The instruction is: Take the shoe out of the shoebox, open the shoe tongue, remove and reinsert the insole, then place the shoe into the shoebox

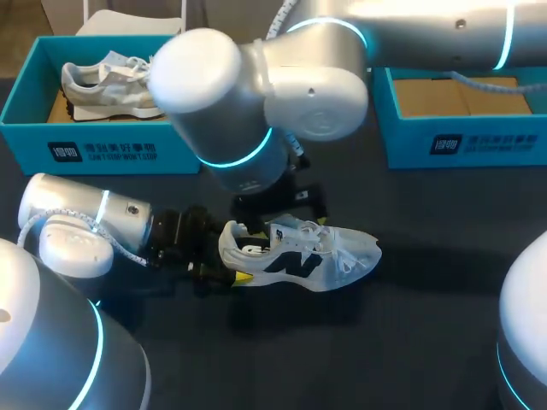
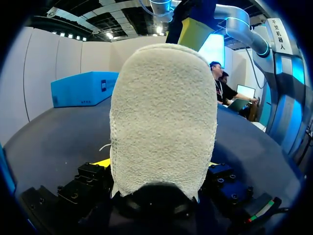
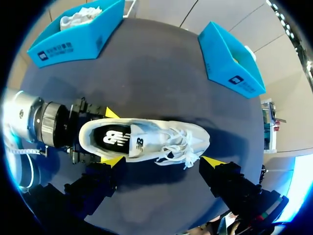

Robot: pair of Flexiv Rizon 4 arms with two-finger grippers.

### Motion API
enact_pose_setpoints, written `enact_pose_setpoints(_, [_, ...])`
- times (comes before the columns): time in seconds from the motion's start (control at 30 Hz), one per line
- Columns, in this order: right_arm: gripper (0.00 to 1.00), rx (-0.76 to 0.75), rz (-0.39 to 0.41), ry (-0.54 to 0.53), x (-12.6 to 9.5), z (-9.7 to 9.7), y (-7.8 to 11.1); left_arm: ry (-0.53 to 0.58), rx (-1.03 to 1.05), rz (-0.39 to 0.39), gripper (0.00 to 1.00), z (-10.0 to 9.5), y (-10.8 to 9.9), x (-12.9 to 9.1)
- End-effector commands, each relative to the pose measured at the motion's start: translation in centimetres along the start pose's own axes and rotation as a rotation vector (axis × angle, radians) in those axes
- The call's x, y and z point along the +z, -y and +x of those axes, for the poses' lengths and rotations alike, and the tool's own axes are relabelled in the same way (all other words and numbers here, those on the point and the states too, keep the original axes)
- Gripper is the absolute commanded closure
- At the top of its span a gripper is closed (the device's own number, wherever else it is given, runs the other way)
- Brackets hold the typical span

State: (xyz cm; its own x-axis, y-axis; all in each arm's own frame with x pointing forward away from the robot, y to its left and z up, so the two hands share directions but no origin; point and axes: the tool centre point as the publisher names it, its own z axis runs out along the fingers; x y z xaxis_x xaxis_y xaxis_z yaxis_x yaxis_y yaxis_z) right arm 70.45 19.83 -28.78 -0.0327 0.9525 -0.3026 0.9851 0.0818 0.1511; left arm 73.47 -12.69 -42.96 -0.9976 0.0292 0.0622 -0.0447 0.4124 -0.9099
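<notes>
On the dark surface [image 1: 427, 333], my left pincer [image 2: 157, 164] clamps the white shoe [image 1: 299, 256] by its heel; my right pincer [image 3: 163, 160] hangs above, spread wide.

The left arm [image 1: 68, 201] and right arm [image 1: 256, 94] are clad in rounded silver-white housings, with glowing cyan rings [image 1: 242, 159] set at the joints. A white braided cable [image 1: 118, 246] is run along the left arm's wrist. The left end effector [image 2: 157, 164] is built of black blocks fastened with dark screws [image 2: 71, 196] and is finished with bright yellow fingertips [image 2: 101, 162].
</notes>
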Motion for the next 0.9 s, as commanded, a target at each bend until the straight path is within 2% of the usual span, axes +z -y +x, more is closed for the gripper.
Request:
enact_pose_setpoints(0.03, [0.00, 0.501, -0.005, 0.227, -0.1, 0.7, 0.4, 0.000, -0.001, -0.003, 1.00, -0.5, -0.4, 0.2])
enact_pose_setpoints(0.33, [0.00, 0.501, -0.005, 0.227, -0.1, 0.7, 0.4, 0.000, -0.001, -0.003, 1.00, -0.5, -0.4, 0.2])
enact_pose_setpoints(0.73, [0.00, 0.578, 0.018, 0.243, 1.0, -0.9, 1.5, 0.000, -0.001, -0.003, 1.00, -0.5, -0.4, 0.2])
enact_pose_setpoints(0.9, [0.00, 0.606, 0.011, 0.217, 1.9, -1.0, 1.6, 0.000, -0.001, -0.003, 1.00, -0.5, -0.4, 0.2])
